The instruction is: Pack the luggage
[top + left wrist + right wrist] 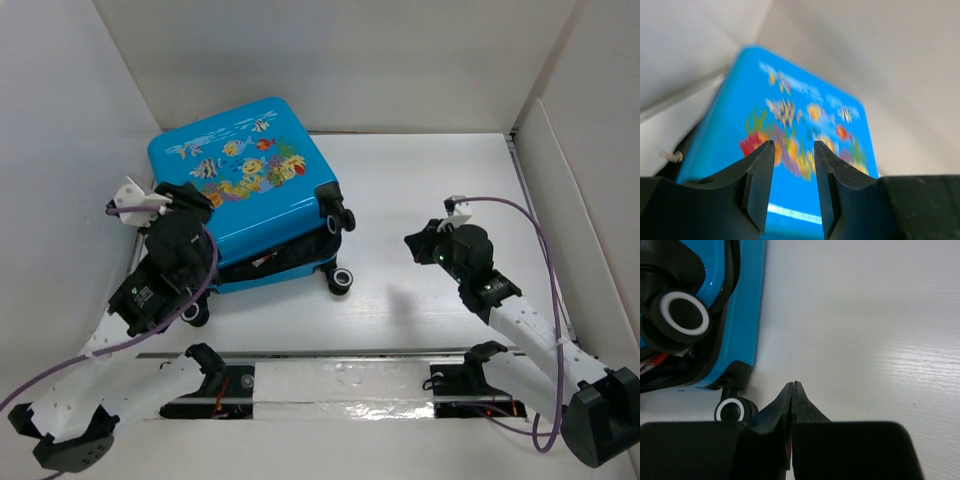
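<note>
The blue luggage (pixel 250 180) lies flat at the back left of the table, fish print up. Its lid is nearly down, with a narrow dark gap along the near side. My left gripper (pixel 190 197) hovers at the luggage's near-left corner. In the left wrist view the left gripper (pixel 794 145) stands open with nothing between its fingers, and the printed lid (pixel 740 125) lies beyond them. My right gripper (pixel 412 243) hangs over bare table to the right of the luggage. In the right wrist view the right gripper (pixel 794 384) is shut on nothing, and the luggage's blue side (pixel 747 300) is at upper left.
Black wheels with white rings stick out from the luggage's near end (pixel 341 281) (pixel 682 315) (pixel 731 410). White walls close in the table on the left, back and right (pixel 60 150). A taped strip (pixel 340 385) runs between the arm bases along the near edge.
</note>
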